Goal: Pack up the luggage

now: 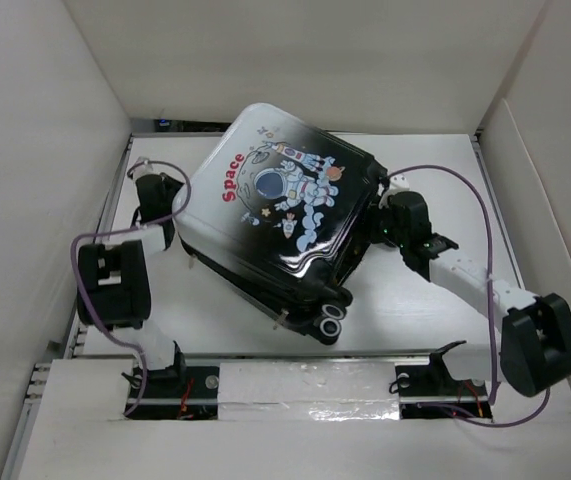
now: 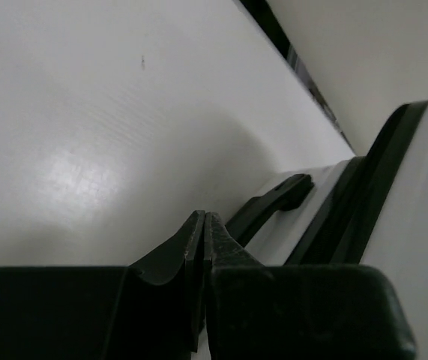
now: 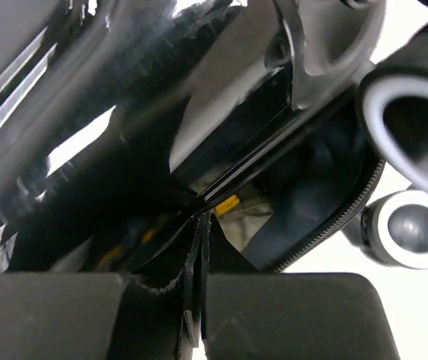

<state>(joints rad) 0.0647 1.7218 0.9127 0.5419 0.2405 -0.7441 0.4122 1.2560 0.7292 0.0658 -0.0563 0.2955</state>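
white table, white panels around it (left, back, right), pale strip along near edge

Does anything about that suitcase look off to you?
Yes. The luggage lies crooked on the table and is not fully shut: by the wheel the zipper gapes, with contents showing inside.

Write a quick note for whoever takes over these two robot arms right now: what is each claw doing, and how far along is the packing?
Luggage: the black-to-white hard-shell wheeled suitcase with astronaut print lies askew on the white table, lid lowered.
Left gripper: shut, empty, beside the suitcase's left edge.
Right gripper: shut, tips at the gaping seam near a black wheel.
Done: contents show through the gap.
Left: zip open, halves not flush; close it fully.
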